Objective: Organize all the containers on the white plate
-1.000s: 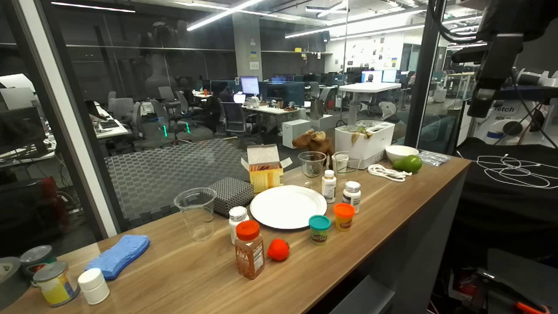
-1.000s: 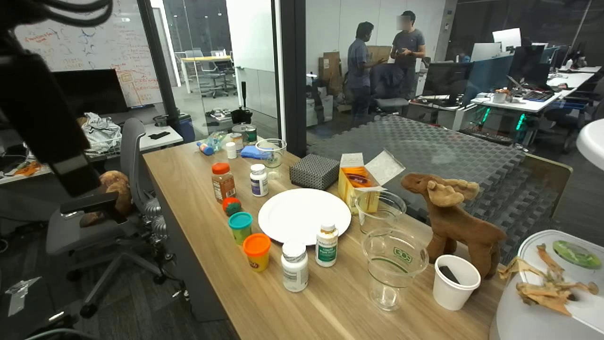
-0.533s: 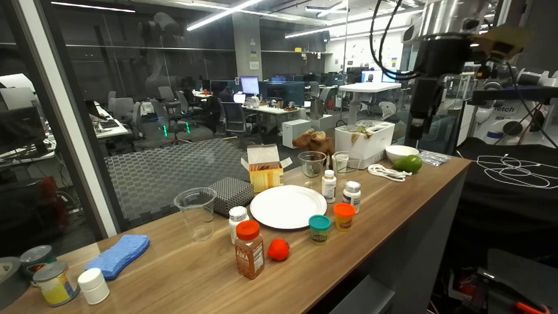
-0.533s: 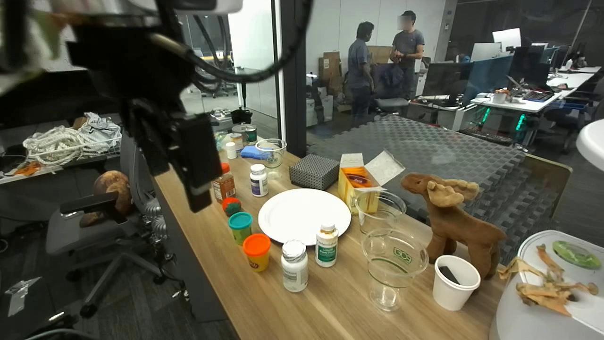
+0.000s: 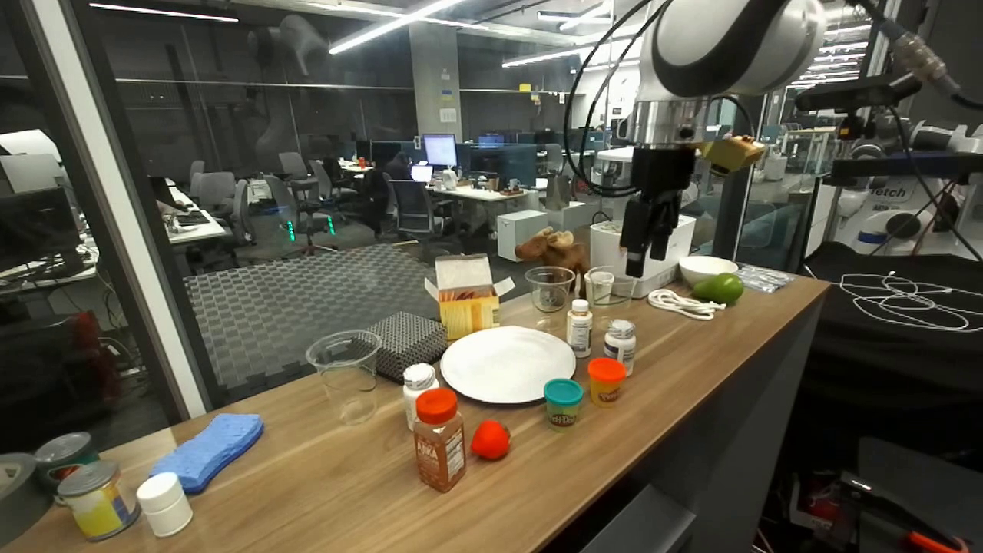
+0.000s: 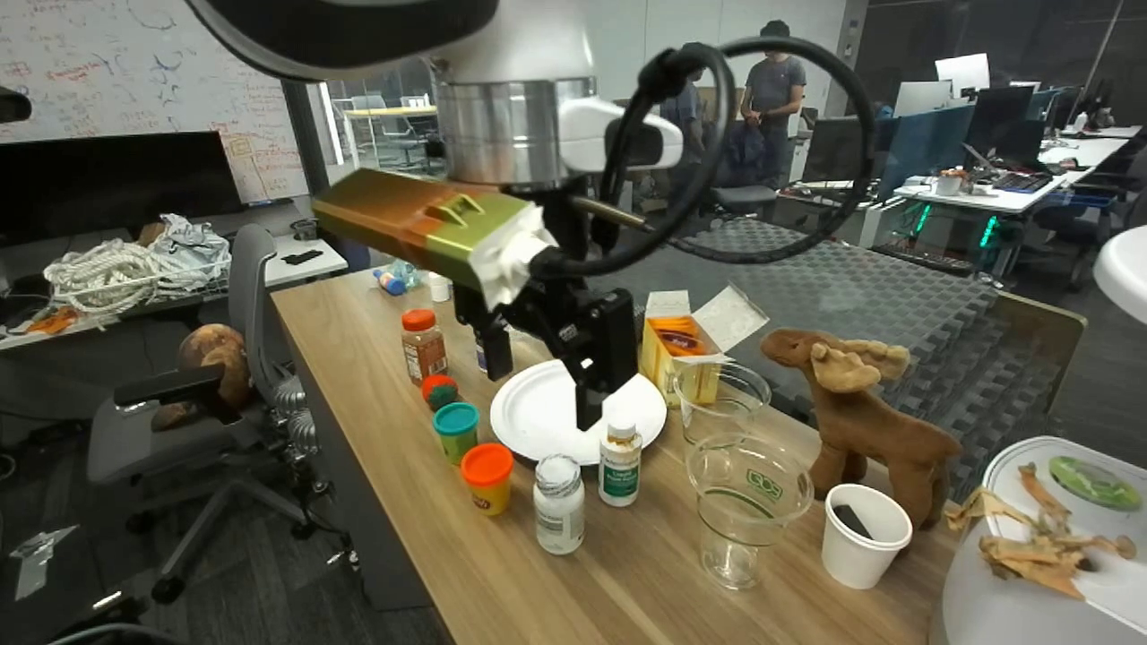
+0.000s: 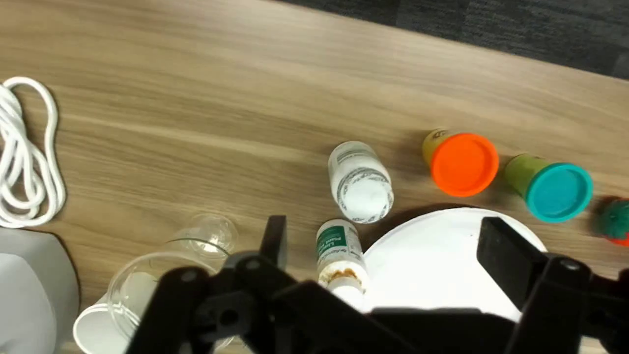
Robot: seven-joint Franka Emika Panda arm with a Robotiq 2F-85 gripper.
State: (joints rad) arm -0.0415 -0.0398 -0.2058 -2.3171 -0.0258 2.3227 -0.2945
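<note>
Gripper (image 6: 544,392) jaws apart; room between 2 tubs (image 7: 462,163) (image 7: 555,191) (beside plate (image 7: 432,255)) and counter edge (image 7: 442,45).

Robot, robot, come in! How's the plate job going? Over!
Gripper open, holding nothing. White plate bare, containers standing off it. Clear cup near the bottles, maybe a bump hazard.

In an exterior view, bare near tabletop (image 5: 530,468) opens toward the white plate (image 5: 507,361) between teal-lidded pot (image 5: 563,405) and red round thing (image 5: 491,440); white bottles (image 5: 580,334) block the right.
</note>
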